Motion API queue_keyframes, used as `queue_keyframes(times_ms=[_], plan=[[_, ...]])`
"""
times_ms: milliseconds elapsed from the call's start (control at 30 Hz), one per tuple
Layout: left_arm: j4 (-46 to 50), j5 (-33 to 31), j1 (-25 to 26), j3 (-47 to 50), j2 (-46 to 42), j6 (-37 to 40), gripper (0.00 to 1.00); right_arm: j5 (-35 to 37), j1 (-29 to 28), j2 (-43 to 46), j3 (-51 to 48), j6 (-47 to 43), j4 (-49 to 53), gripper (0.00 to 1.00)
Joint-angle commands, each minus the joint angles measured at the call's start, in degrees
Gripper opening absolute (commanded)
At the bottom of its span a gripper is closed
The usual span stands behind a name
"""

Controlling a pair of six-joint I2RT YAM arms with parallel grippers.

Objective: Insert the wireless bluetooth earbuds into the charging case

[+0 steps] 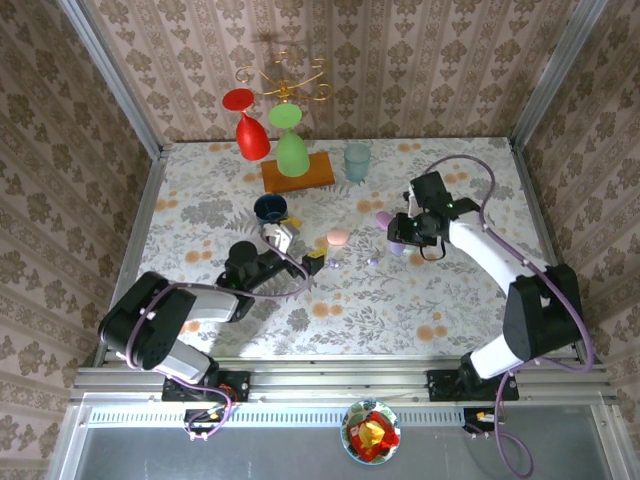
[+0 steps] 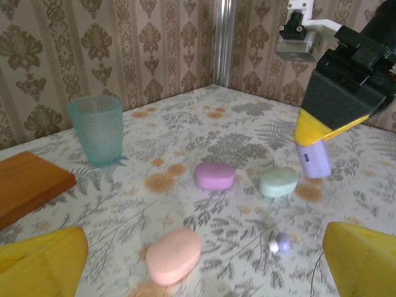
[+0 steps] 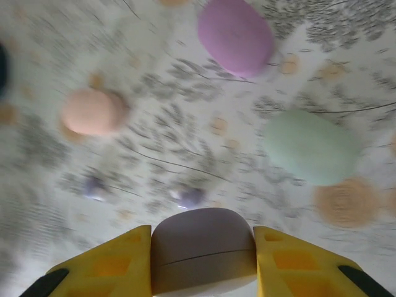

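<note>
My right gripper [image 3: 203, 247] is shut on a lilac charging case [image 3: 203, 250], held closed and lifted off the table; in the left wrist view that case [image 2: 314, 158] hangs from its yellow fingers. On the cloth below lie a purple case [image 2: 215, 176], a mint case [image 2: 278, 182] and a pink case [image 2: 174, 254]. A tiny lilac-and-white earbud [image 2: 280, 243] rests right of the pink case. The blurred right wrist view has two small buds [image 3: 190, 197] [image 3: 94, 185] on the table. My left gripper [image 2: 204, 247] stands wide open and well above the table, without touching the pink case.
A teal glass [image 1: 357, 161] and a wooden board [image 1: 297, 172] stand at the back. Red and green goblets [image 1: 291, 150] hang there from a gold rack. A dark blue cup [image 1: 271, 208] sits just behind the left gripper [image 1: 300, 248]. Patterned walls close three sides.
</note>
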State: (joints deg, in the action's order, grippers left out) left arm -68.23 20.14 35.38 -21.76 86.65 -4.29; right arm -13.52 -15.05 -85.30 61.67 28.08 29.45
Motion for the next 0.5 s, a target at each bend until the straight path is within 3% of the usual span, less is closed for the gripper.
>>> queue_keyframes(times_ms=[0,200,467], plan=[[-5.62,-4.94,3.24,-4.11,2.34,-2.06,0.97,-12.77,1.46,3.52,-4.84,20.06,-19.93,0.24],[-6.14,-5.65,6.05,-9.44,7.0,-2.61,0.96,-21.74,2.39,5.05,-8.8,33.03,-33.29,0.24],[-6.51,-1.88,6.69,-16.41,12.76,-5.11,0.94,-31.5,2.63,2.38,-12.6,46.01,-51.77,0.22]])
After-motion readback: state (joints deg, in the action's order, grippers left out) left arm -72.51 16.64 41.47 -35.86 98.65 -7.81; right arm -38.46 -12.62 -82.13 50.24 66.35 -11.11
